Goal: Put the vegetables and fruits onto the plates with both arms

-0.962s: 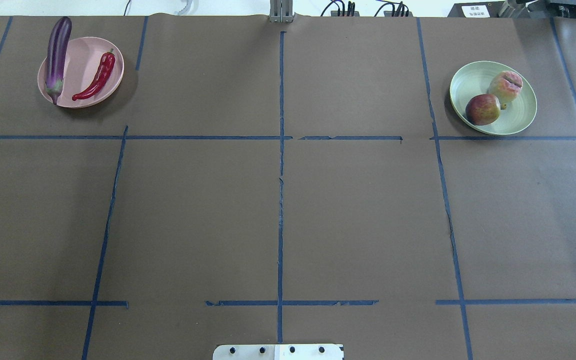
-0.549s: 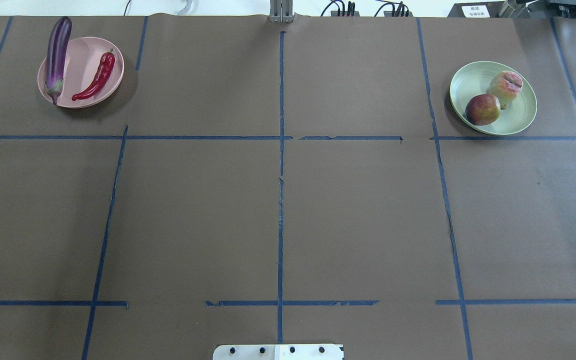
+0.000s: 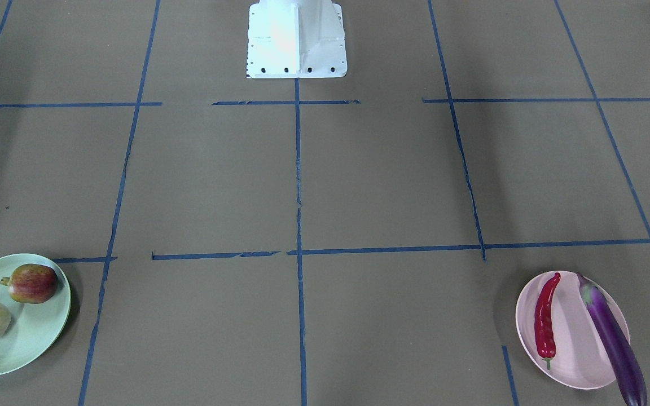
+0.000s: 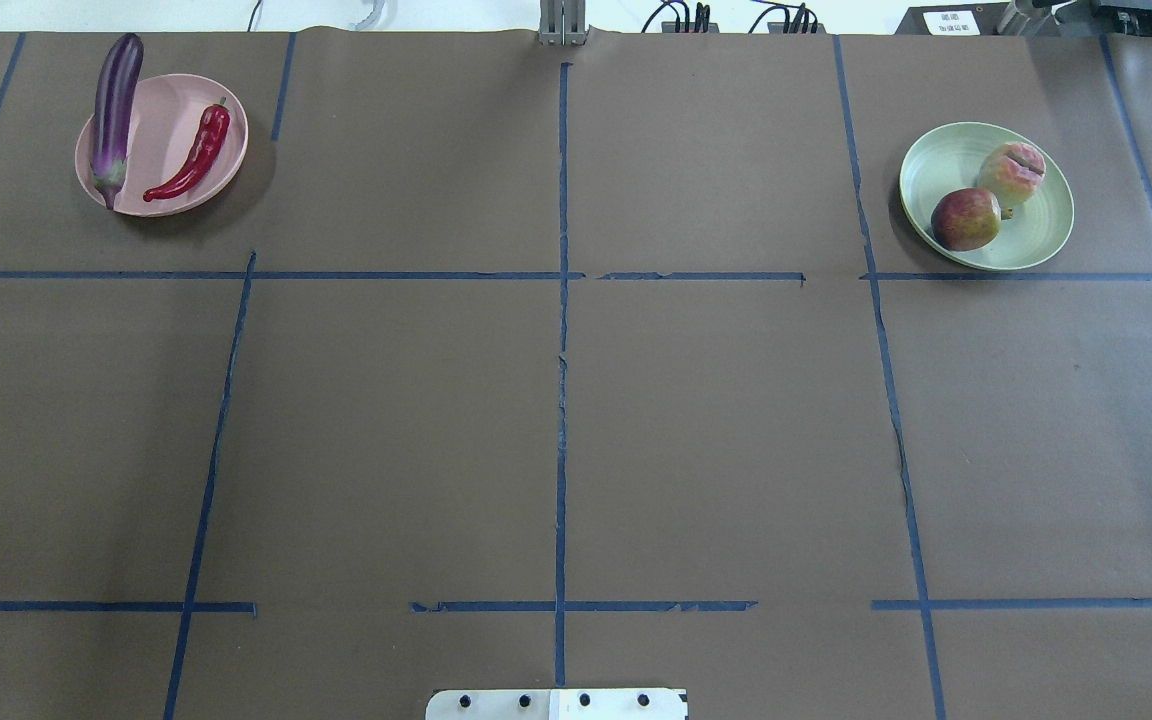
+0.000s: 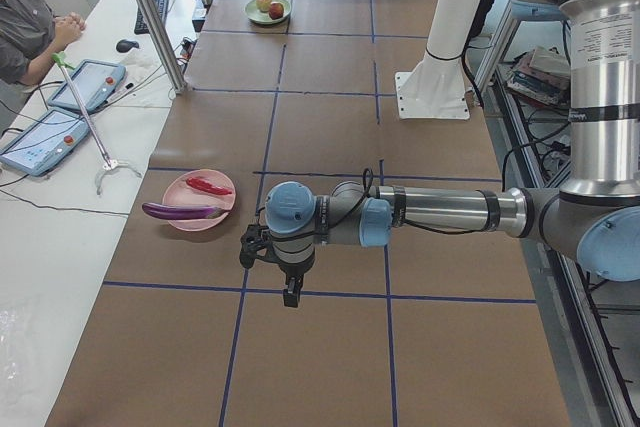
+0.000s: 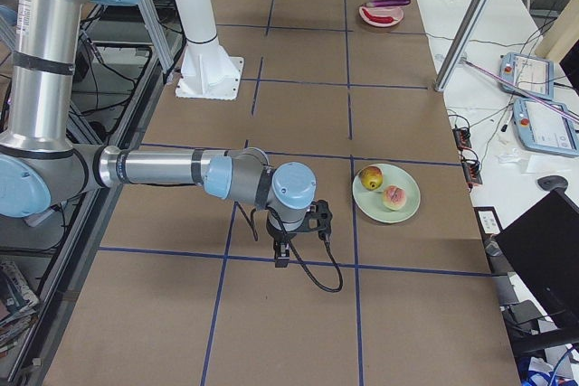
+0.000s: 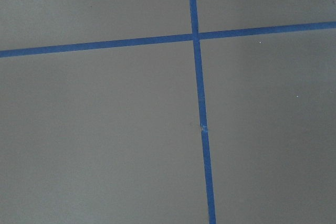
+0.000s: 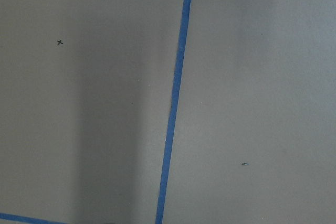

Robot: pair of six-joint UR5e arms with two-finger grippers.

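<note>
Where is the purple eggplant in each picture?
Front-facing: eggplant bottom right, across the edge of the pink plate.
Overhead: eggplant top left.
Exterior left: eggplant middle left.
Exterior right: eggplant top, right of centre.
Left wrist: not in it.
Right wrist: not in it.
Shared landmark: the pink plate with the red chili.

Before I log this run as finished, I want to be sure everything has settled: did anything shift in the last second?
Nothing visibly changed. The eggplant and chili pepper lie on the pink plate, the peach and round red fruit on the green plate, all where they were.
</note>
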